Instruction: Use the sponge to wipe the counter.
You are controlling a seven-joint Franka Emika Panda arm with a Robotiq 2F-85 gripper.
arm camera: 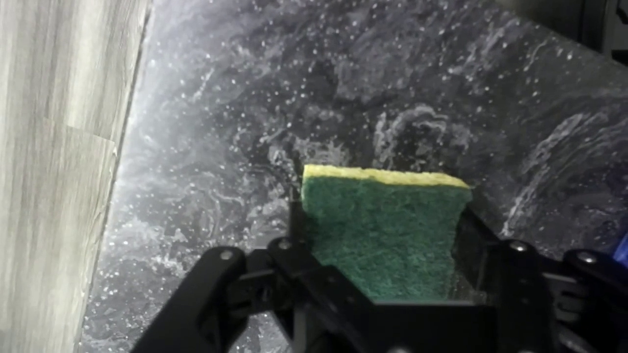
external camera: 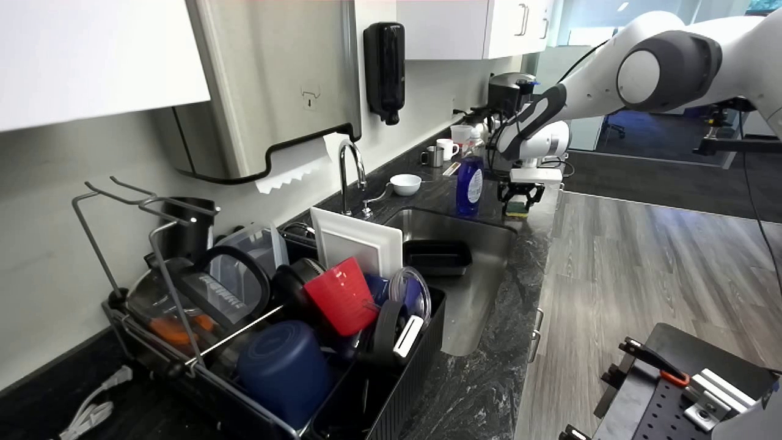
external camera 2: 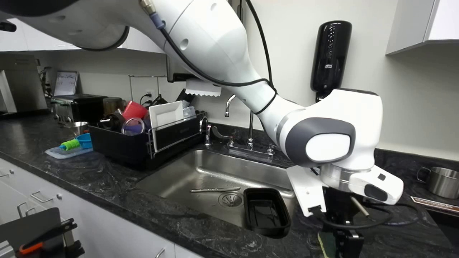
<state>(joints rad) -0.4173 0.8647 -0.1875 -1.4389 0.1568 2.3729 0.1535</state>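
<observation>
Clamping the green-and-yellow sponge by opposite edges, the gripper is probably leaving a flat face free for wiping the black surface.

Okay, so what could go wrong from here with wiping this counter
The claw might knock over the blue bottle standing close by. The sponge, pinched by its sides, could buckle or slip when dragged. A wide sweep might run off the edge of the counter or dip into the sink.

Green sponge (yellow-edged); black counter, grey-veined.
</observation>
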